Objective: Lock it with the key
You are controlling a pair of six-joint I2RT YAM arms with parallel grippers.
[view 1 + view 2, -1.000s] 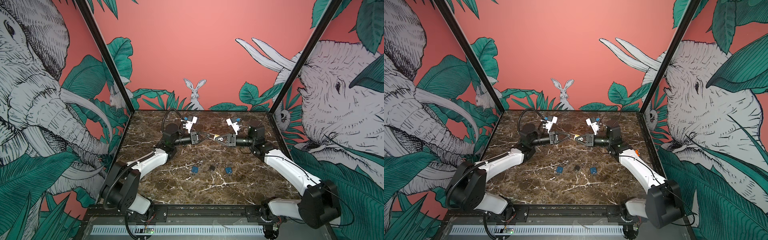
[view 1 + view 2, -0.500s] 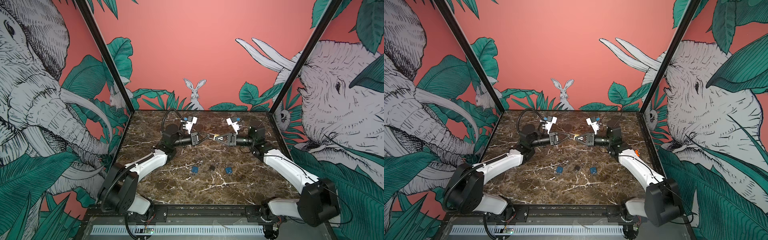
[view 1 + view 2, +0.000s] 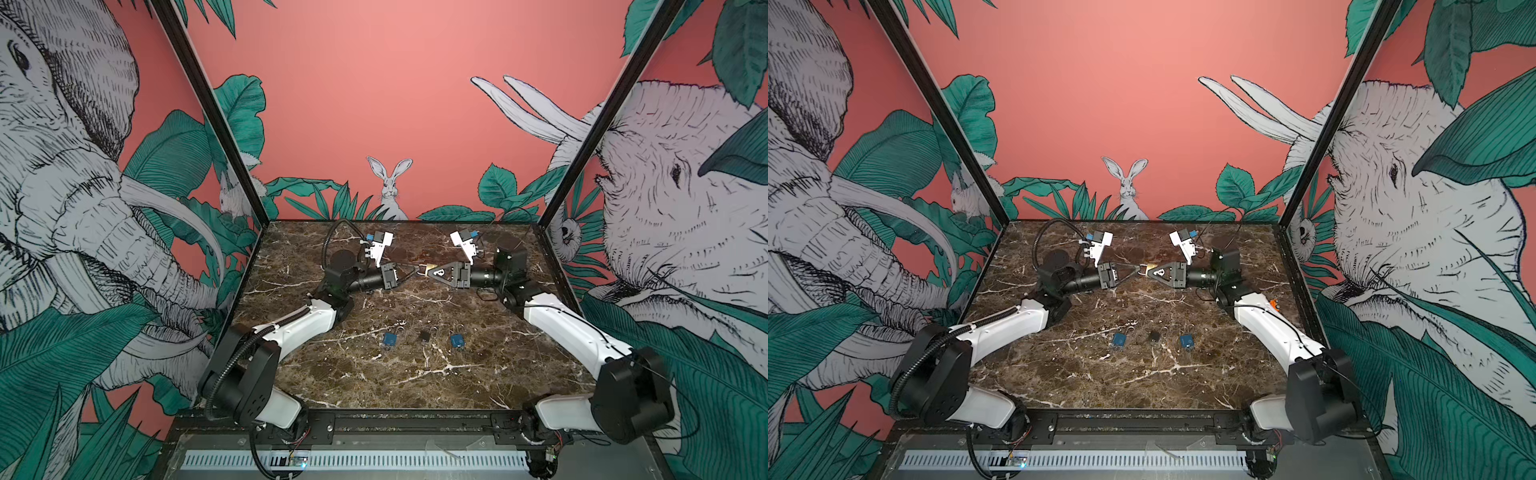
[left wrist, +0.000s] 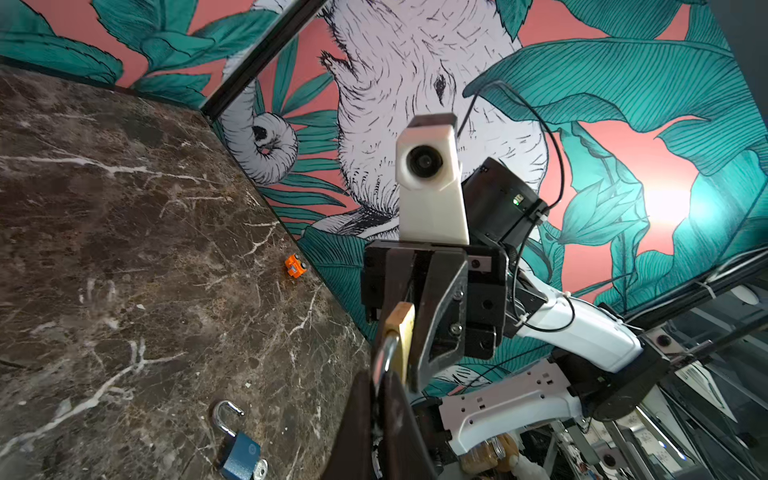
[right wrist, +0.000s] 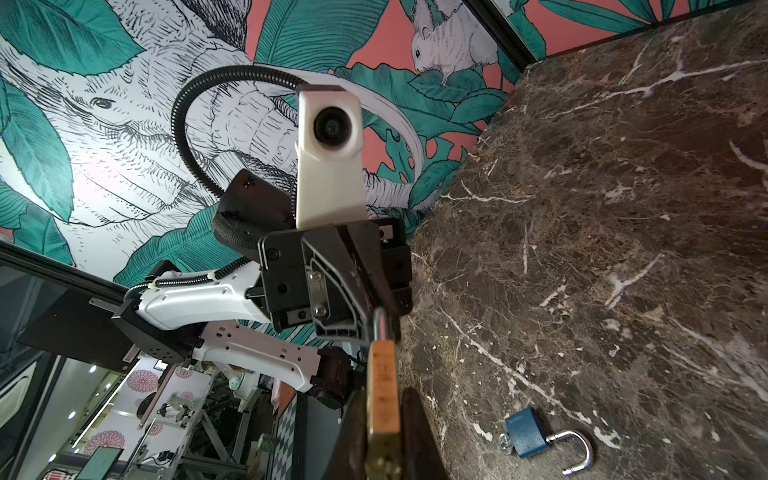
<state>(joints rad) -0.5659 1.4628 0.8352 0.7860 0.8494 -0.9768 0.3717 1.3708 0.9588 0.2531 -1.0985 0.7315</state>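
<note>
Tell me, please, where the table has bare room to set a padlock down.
Bare marble lies between the padlock row and the front rail, and between that row and the held brass padlock. Crowded: the sides, under the left arm and right arm.

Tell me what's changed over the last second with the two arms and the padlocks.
Almost nothing. The right elbow seems to have risen slightly. The left gripper stayed shut on the shackle of the brass padlock, and the right gripper stayed shut on its body, above the table. The blue padlocks and the black padlock have not moved.
</note>
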